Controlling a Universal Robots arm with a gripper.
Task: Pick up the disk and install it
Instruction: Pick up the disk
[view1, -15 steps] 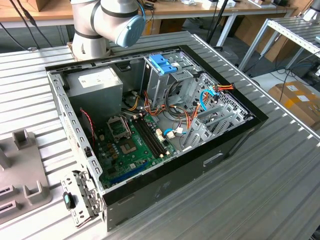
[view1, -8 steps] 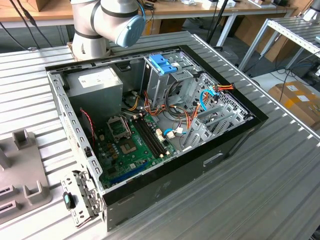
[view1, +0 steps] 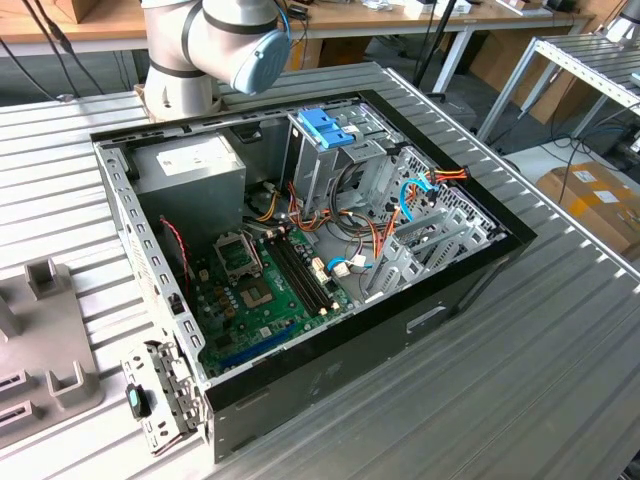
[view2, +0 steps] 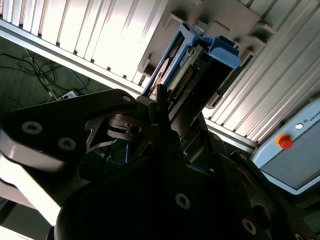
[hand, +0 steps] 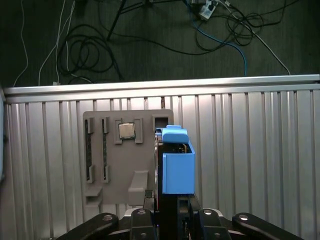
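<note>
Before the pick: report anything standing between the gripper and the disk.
Nothing visible does. In the first wrist view the flat silver-metal disk in its light-blue plastic carrier stands right at the gripper, by the grey holder tray.

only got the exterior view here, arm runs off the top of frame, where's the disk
Observer: In the first wrist view the disk stands on edge over the ribbed table.
Operator: does the tool have it
Observer: Yes, the tool is shut on its near end, as both wrist views show.
Operator: whats under it
Observer: A grey fixture tray with a processor chip seated in it. The disk is clear of the tray.
</note>
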